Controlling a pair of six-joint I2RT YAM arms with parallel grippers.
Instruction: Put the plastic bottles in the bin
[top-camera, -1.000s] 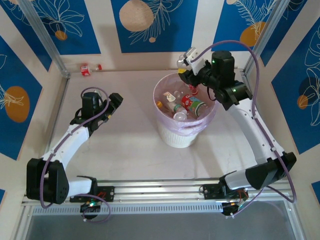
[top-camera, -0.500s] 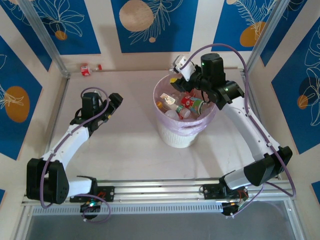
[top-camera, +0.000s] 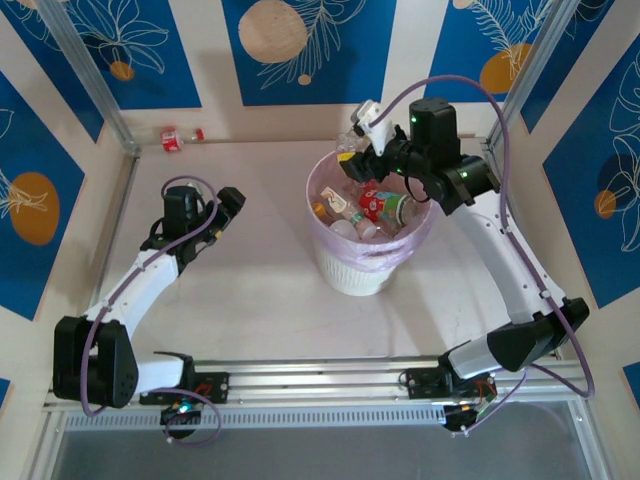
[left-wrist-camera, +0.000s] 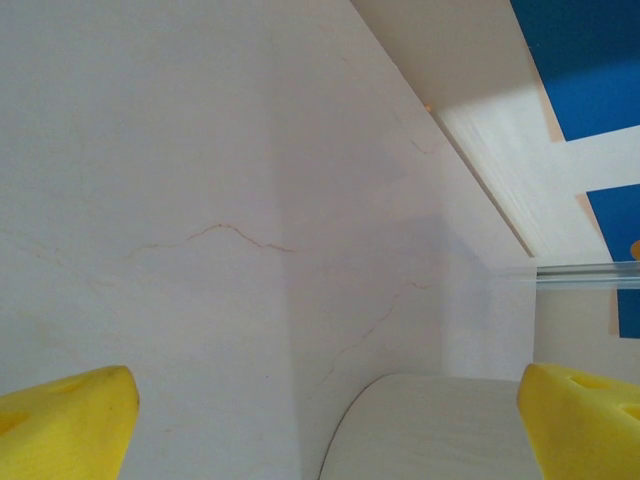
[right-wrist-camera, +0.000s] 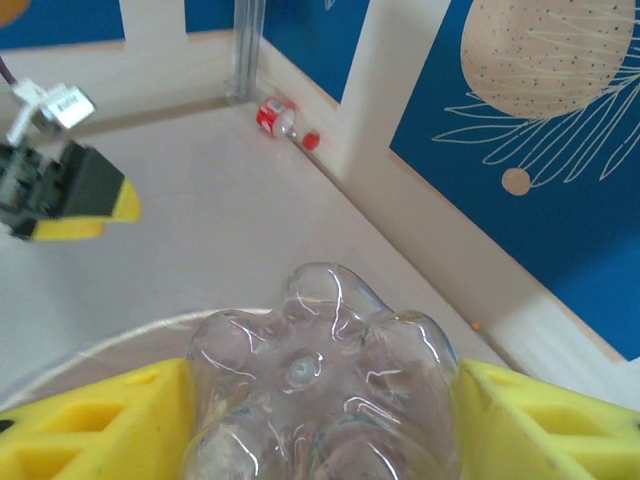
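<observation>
– well, where did the bin stand?
– the bin stood on the pale table, bottles piled inside. one red-capped bottle lay by the blue leaf-print wall.
– and the pincers?
– the right gripper was clamped on a clear bottle above the bin's far rim. the left gripper gaped over bare table.

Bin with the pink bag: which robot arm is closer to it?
Right. The right fingers are over the far rim of the bin, a clear bottle between them. The left fingers are off to its left, above the table.
</observation>
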